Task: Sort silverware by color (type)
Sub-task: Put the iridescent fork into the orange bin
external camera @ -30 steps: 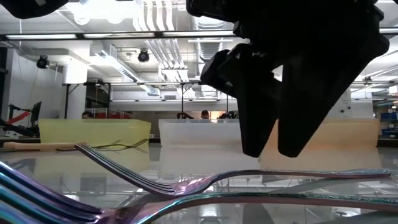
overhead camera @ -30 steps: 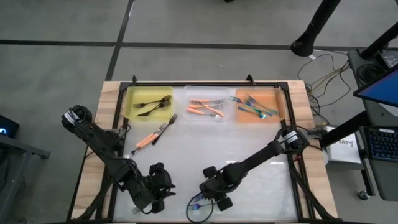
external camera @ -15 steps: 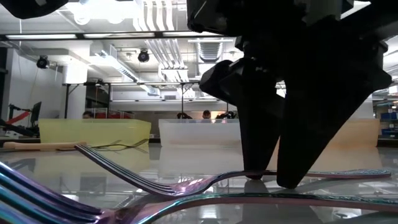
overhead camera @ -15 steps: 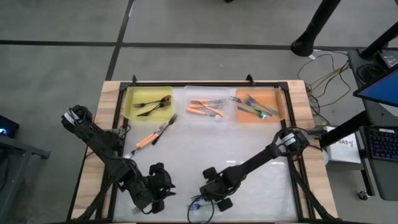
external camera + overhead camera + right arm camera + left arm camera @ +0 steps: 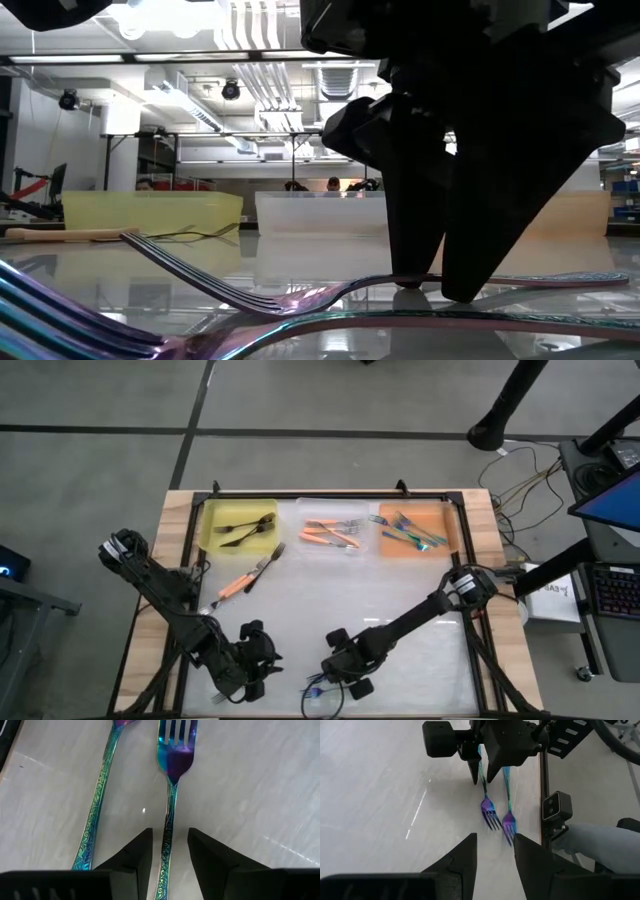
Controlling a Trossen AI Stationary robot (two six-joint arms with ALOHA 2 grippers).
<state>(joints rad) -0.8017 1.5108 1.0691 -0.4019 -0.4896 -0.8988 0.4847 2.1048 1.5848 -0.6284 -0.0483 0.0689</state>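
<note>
Two teal-blue forks with purple-tinted tines lie side by side near the table's near edge [image 5: 320,692]. My right gripper [image 5: 170,831] is open, pointing down, with its tips low at the table [image 5: 430,288]. One finger stands on each side of one fork's handle [image 5: 168,845], and the second fork [image 5: 100,805] lies just outside. I see a gap between fingers and handle. My left gripper [image 5: 495,840] is open and waits left of them above the table [image 5: 262,660], facing the right gripper [image 5: 482,779].
Along the far edge stand a yellow tray [image 5: 212,532] with black forks, a clear tray [image 5: 335,550] with orange forks and an orange tray [image 5: 450,538] with teal ones. Two loose orange forks [image 5: 235,585] and a black one [image 5: 268,558] lie near the yellow tray.
My right gripper has come down from above the forks until its fingertips reach the table on either side of one fork's handle. The forks have stayed where they lay.
</note>
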